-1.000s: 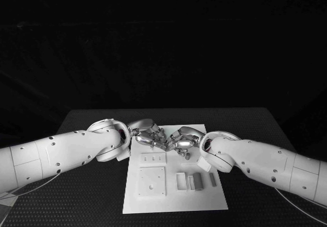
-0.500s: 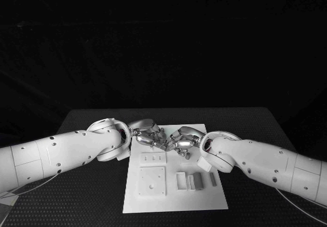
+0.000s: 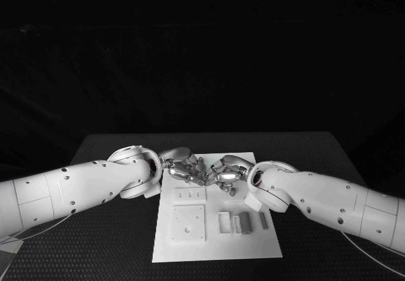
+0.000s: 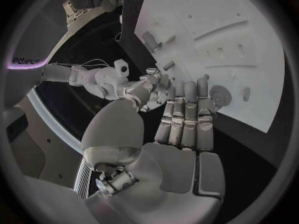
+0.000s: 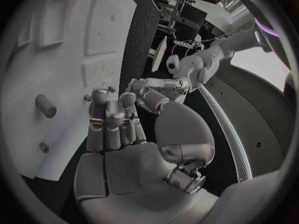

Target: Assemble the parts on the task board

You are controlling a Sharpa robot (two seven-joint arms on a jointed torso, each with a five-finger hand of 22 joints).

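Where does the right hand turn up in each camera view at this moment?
Head view: the right hand is over the far part of the task board, close to the left hand.
Left wrist view: the right hand lies just past the left hand's fingertips.
Right wrist view: the right hand takes up the circle's middle.
Shared landmark: the white task board.

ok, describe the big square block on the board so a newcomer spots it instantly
Start at the white task board mid-table, then look to its near half, below the two hands. The square block sits on the left side there, the widest raised piece, with small holes in its top, unlike the narrow upright parts to its right.
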